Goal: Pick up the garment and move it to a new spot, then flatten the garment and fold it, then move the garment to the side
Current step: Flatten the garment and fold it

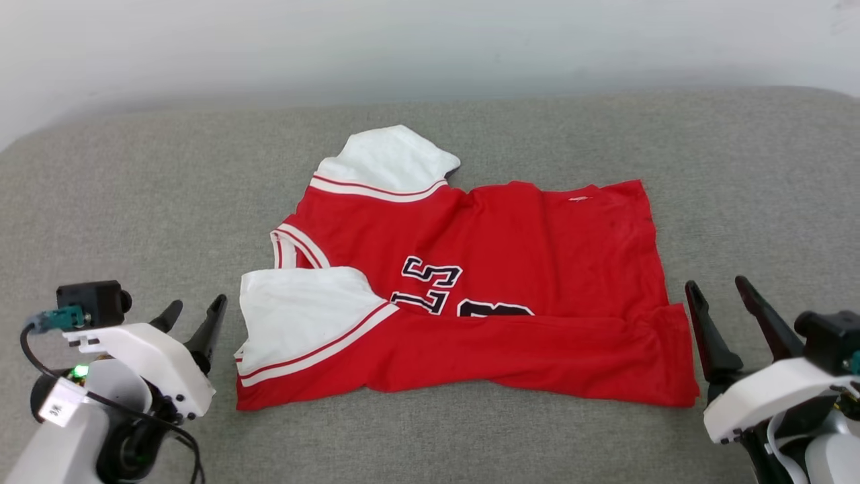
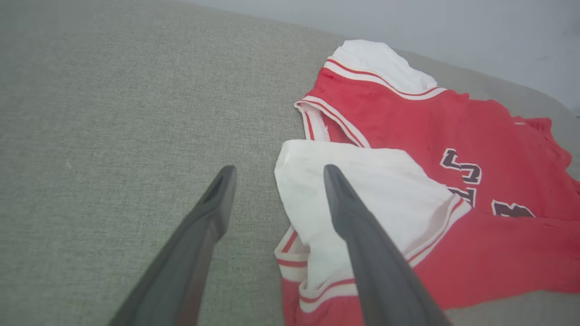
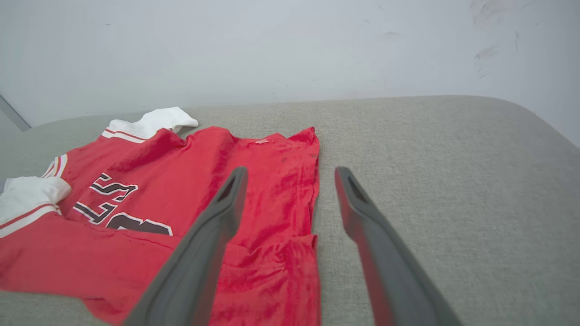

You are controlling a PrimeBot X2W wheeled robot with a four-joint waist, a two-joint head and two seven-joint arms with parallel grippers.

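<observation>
The left gripper point(image 1: 198, 304) has two long, dark grey fingers point(image 2: 362, 244) that taper to narrow tips, each with a shallow groove on its inner face near the end. Behind them sits an angular white shell point(image 1: 151, 363) with small dark screws point(image 1: 178, 398) at its rear corner. A boxy black camera point(image 1: 91, 301) rides behind the fingers, with a teal plug point(image 1: 60, 318) on its outer side feeding a black cable point(image 1: 40, 366). A green light point(image 1: 80, 370) glows under the shell, beside a white label point(image 1: 59, 407) with dark print. The right gripper point(image 1: 715, 284) matches it, and a white cable loops behind its base.
</observation>
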